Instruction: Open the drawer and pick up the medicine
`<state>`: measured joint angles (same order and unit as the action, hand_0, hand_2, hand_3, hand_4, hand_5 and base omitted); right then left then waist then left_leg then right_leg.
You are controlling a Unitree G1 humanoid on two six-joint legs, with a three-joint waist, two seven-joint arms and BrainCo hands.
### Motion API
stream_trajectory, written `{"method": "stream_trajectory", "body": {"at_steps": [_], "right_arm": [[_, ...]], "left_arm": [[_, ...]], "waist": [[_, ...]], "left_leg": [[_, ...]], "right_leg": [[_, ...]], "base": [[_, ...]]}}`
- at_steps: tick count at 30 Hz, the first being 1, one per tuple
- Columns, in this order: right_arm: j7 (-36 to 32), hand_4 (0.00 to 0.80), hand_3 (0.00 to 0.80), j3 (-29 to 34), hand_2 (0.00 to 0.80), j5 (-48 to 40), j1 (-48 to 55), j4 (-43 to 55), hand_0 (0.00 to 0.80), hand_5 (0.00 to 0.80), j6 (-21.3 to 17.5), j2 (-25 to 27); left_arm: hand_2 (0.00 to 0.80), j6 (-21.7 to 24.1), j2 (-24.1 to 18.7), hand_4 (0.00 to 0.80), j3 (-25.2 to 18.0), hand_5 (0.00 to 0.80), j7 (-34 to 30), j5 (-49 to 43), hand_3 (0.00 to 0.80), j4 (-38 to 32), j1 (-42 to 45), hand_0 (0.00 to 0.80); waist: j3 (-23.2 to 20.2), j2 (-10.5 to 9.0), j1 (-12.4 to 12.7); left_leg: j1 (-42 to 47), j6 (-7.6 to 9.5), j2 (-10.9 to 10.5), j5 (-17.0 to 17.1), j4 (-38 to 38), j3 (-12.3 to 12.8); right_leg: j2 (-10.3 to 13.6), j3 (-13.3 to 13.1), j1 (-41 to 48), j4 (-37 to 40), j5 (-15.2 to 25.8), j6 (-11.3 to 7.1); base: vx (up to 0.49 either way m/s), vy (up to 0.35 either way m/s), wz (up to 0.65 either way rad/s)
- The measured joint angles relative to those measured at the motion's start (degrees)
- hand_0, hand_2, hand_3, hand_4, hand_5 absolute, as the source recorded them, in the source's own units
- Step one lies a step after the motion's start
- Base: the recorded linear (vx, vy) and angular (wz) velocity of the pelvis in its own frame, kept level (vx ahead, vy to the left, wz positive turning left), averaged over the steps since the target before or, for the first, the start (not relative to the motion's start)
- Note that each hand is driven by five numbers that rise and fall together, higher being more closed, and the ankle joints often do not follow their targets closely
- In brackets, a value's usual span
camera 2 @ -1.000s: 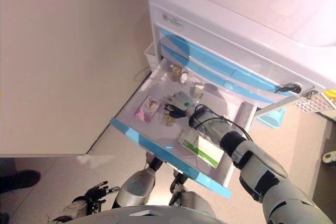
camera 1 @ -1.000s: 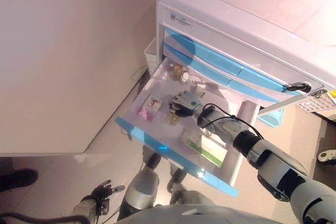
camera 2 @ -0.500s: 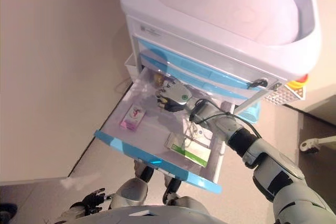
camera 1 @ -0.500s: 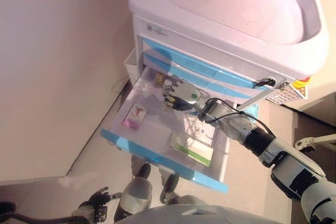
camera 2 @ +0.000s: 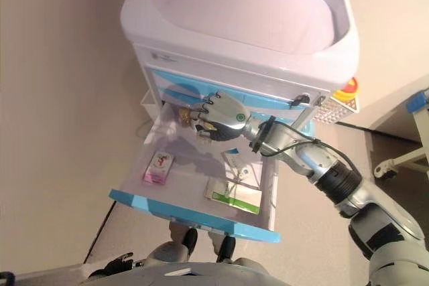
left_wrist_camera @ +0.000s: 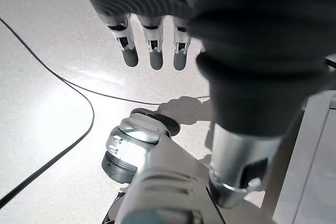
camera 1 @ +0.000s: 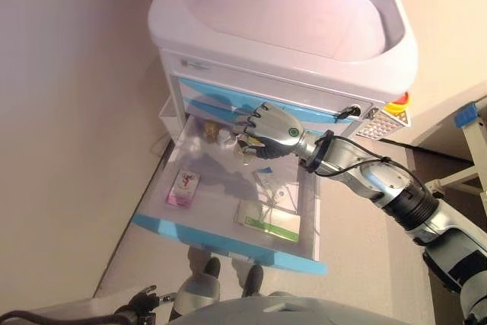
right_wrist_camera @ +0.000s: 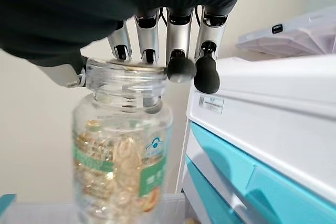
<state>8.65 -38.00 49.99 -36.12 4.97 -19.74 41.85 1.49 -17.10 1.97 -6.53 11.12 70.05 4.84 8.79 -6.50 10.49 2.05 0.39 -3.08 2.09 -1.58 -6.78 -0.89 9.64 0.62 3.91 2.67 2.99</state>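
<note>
Medicine bottle: a clear bottle [right_wrist_camera: 122, 161] filled with golden capsules was seen hanging from the right hand [camera 1: 272, 129], above the back part of the open drawer [camera 1: 228, 243].
Grip: the right hand's fingers [right_wrist_camera: 180, 45] and thumb were curled round the bottle's cap and neck, pinching it from above; the body of the bottle hung free below.
Handling: the bottle was judged rigid and smooth-walled, so likely slippery; light to moderate in weight with its capsule load, and prone to swing when held only at the top. The ridged cap and neck were judged the surest place to be held.
Drawer contents: a pink box [camera 1: 183, 187], a green and white box [camera 1: 268, 221] and a few small items at the back were left lying in the drawer.
Cabinet: the white cart [camera 1: 289, 20] with blue drawer fronts stood behind the raised hand.
Left hand: it [left_wrist_camera: 152, 45] was seen low beside the robot, fingers relaxed and straight over the bare floor, nothing held.
Change: a second earlier the right hand had been down among the items in the drawer; it was now raised clear of the drawer floor with the bottle. The whole view had also shifted, so the camera had moved.
</note>
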Motion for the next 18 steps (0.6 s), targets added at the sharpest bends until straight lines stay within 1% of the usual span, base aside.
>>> {"method": "stream_trajectory", "body": {"at_steps": [2, 6, 8, 10, 18], "right_arm": [[-1.5, 0.696, 0.696, 1.6, 0.696, -2.1, 0.1, 0.8, 0.696, 0.696, -0.8, 0.3], [-3.0, 0.696, 0.696, 1.8, 0.696, -3.9, 0.7, 0.9, 0.696, 0.696, -1.7, 0.3], [-3.0, 0.696, 0.696, 1.8, 0.696, -3.9, 2.0, 0.7, 0.696, 0.696, -1.8, 0.3], [-3.1, 0.737, 0.737, 1.7, 0.737, -3.9, 2.9, 0.6, 0.737, 0.737, -2.0, 0.3], [-3.2, 0.725, 0.725, 2.1, 0.725, -4.4, 2.9, 0.7, 0.725, 0.725, -2.0, 0.3]], "left_arm": [[0.000, -0.3, 0.2, 0.000, -0.1, 0.000, 0.1, 0.0, 0.000, 0.0, 0.4, 0.000], [0.000, -0.7, 0.3, 0.000, -0.1, 0.000, 0.7, 0.1, 0.000, -0.2, 0.7, 0.000], [0.000, -1.3, 0.4, 0.000, -0.1, 0.000, 0.7, 0.2, 0.000, -0.7, 0.8, 0.000], [0.000, -1.3, 0.4, 0.000, -0.1, 0.000, 0.7, 0.2, 0.000, -0.9, 0.8, 0.000], [0.000, -1.4, 0.6, 0.000, -0.2, 0.000, 1.1, 0.2, 0.000, -0.9, 0.9, 0.000]], "waist": [[0.0, 0.01, -0.6], [-0.1, 0.15, -1.8], [-0.2, 0.19, -1.7], [-0.2, 0.20, -1.5], [-0.3, 0.45, -1.5]], "left_leg": [[0.9, 0.07, 0.1, 0.0, -0.6, 0.8], [1.6, 0.31, 0.2, 0.1, -0.9, 1.3], [1.6, 0.31, 0.2, 0.1, -0.9, 1.4], [1.6, 0.35, 0.2, 0.1, -0.9, 1.8], [1.7, 0.39, 0.2, 0.1, -0.9, 1.9]], "right_leg": [[-0.2, -0.9, 0.3, 0.0, 0.1, -0.03], [-0.1, -1.4, 0.7, 0.0, 0.1, -0.13], [0.0, -1.4, 0.8, 0.0, 0.1, -0.13], [0.0, -1.4, 0.7, 0.0, 0.1, -0.15], [0.0, -1.4, 0.8, 0.0, 0.1, -0.15]], "base": [[0.013, 0.052, -0.20], [0.007, 0.039, -0.08], [0.000, 0.000, 0.00], [0.000, 0.000, 0.00], [0.000, 0.000, 0.00]]}}
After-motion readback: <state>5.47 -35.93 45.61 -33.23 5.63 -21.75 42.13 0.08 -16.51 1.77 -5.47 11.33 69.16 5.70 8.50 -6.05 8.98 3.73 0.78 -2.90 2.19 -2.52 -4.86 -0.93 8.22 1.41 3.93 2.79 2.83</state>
